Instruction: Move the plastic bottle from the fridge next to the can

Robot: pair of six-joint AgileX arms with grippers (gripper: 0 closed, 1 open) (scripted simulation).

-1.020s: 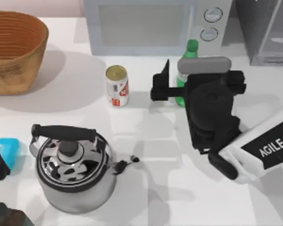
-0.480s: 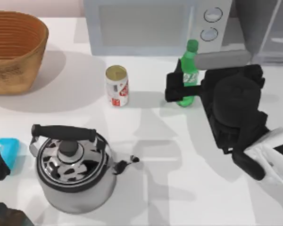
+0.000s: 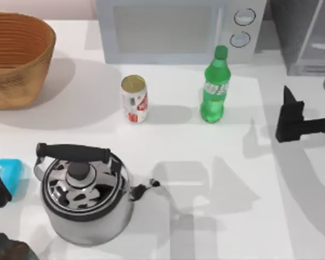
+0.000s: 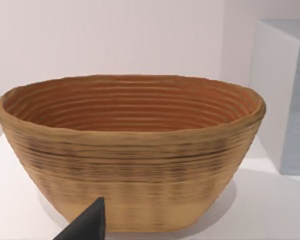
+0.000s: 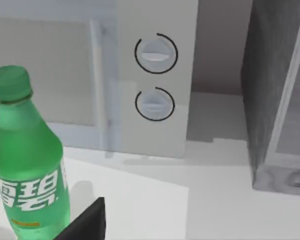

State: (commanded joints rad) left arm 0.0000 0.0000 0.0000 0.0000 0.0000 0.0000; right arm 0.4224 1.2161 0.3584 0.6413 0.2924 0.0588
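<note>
A woven basket [image 4: 132, 155] stands on the white table [image 4: 270, 210] just ahead of the left gripper's dark fingertip [image 4: 87, 225], a pale grey box [image 4: 285, 95] beside it.

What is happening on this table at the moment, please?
The green plastic bottle stands upright on the table, to the right of the white can and in front of the microwave, with a gap between bottle and can. Nothing is holding it. The right gripper is at the table's right edge, apart from the bottle, near the fridge. The left arm is parked at the left edge, its camera facing the basket. A kettle sits at the front.
</note>
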